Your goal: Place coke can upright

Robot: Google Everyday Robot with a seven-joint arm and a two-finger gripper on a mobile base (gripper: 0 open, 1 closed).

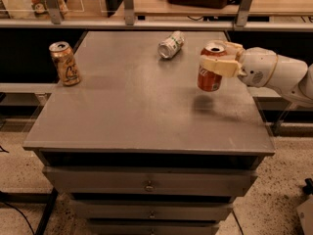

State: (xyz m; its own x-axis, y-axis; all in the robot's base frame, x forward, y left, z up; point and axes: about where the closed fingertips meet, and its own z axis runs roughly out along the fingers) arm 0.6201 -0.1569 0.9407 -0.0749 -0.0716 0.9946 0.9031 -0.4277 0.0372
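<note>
The coke can (210, 74), orange-red with a silver top, is held upright in the air above the right part of the grey cabinet top (132, 106). Its shadow lies on the surface just below it. My gripper (213, 58) reaches in from the right on a white arm and is shut on the coke can near its top, with a pale finger across the can's front.
A tan-gold can (65, 62) stands upright at the left edge of the top. A white-and-green can (171, 44) lies on its side near the back. A shelf rail with posts (128, 4) runs behind the cabinet. Drawers are below the front edge.
</note>
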